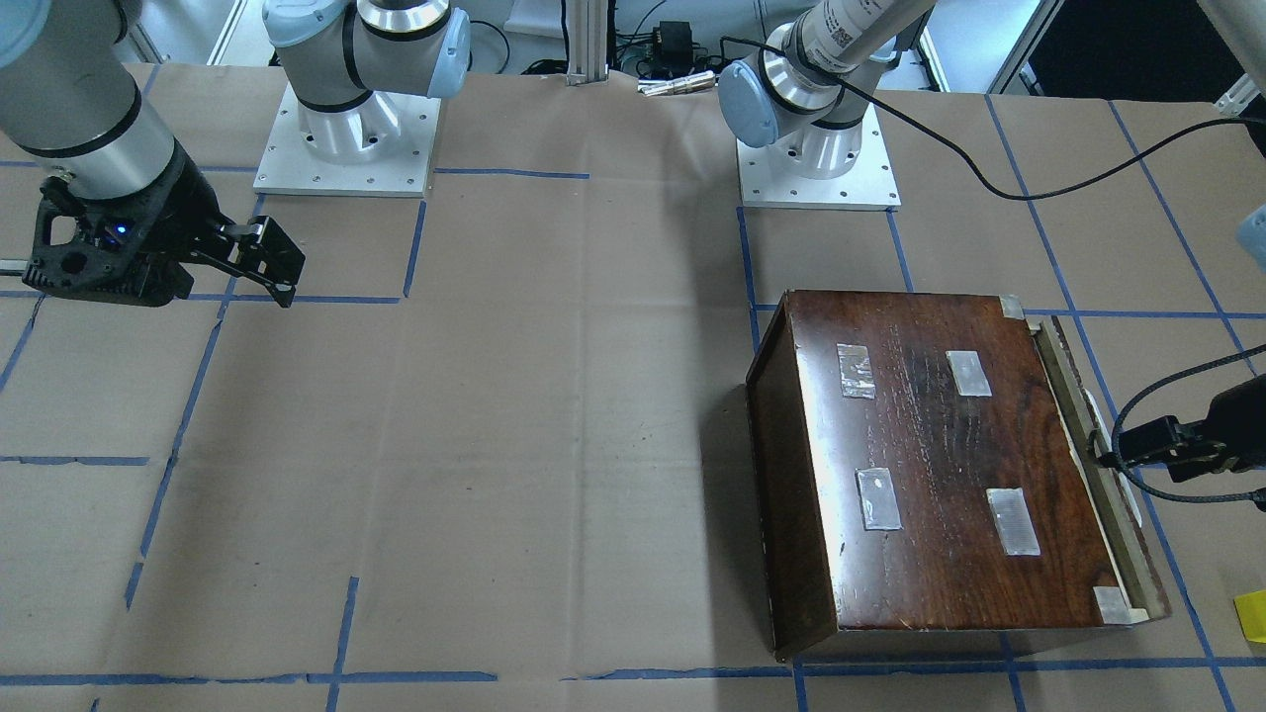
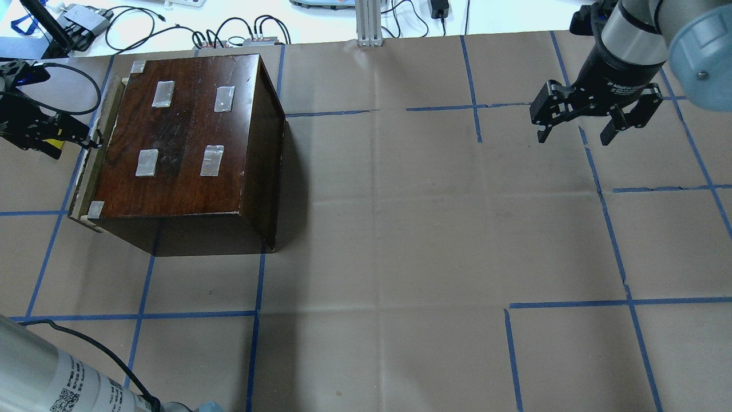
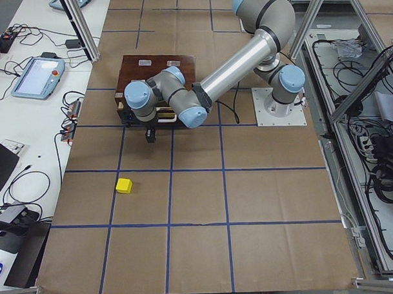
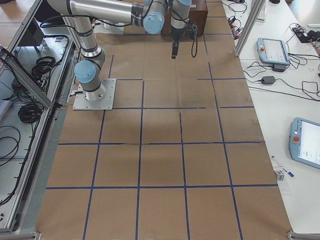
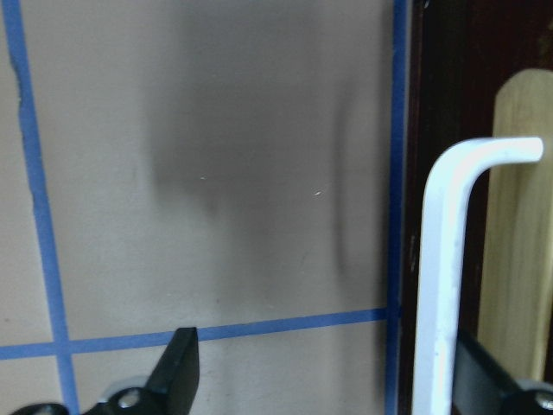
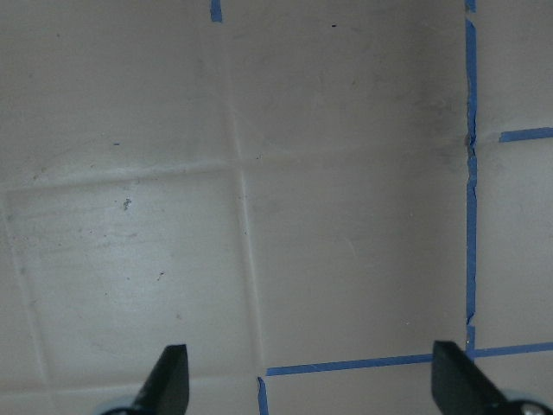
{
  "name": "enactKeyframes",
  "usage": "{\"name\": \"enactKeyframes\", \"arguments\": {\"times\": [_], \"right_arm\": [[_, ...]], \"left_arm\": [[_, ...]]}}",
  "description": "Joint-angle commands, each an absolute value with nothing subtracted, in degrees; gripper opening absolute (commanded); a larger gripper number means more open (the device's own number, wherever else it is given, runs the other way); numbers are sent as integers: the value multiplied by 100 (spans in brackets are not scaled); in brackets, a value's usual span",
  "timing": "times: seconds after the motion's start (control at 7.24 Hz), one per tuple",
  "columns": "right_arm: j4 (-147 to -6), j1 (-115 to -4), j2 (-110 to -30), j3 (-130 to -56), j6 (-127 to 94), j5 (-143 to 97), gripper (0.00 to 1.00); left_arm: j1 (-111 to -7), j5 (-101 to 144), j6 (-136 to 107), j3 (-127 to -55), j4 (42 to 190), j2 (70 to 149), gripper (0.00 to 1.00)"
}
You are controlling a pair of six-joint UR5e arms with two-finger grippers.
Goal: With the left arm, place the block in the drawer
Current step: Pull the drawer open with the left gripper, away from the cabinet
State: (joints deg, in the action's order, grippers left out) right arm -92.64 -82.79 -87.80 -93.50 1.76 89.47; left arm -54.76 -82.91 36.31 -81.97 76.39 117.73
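The yellow block (image 3: 124, 185) lies on the paper-covered table, out in front of the dark wooden box (image 2: 183, 131); a corner of it shows at the front-facing view's right edge (image 1: 1251, 603). The drawer (image 1: 1088, 475) stands out only slightly from the box. Its dark front carries a white handle (image 5: 441, 277). My left gripper (image 5: 333, 380) is open at the drawer front (image 2: 86, 137), and the handle stands between its fingers, close to one finger (image 5: 484, 380). My right gripper (image 2: 573, 138) is open and empty, far from the box, above bare paper (image 6: 315, 389).
The box's glossy top bears several tape patches (image 2: 211, 160). The two arm bases (image 1: 346, 138) (image 1: 821, 158) stand at the table's robot side. A black braided cable (image 1: 1137, 415) loops by the left wrist. Side tables hold teach pendants (image 4: 272, 50) and cables.
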Motion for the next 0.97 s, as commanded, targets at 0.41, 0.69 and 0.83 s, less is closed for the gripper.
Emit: {"name": "enactKeyframes", "arguments": {"times": [0.41, 0.69, 0.83], "right_arm": [[-9264, -8279, -8780, -9352, 176, 8947, 100], [-9264, -8279, -8780, -9352, 176, 8947, 100], [-9264, -8279, -8780, -9352, 176, 8947, 100]], "left_arm": [[-5230, -8385, 3770, -8139, 7515, 11804, 98], [-5072, -8385, 3840, -8077, 7515, 11812, 98], [-5063, -8385, 3884, -8077, 7515, 11812, 98]]}}
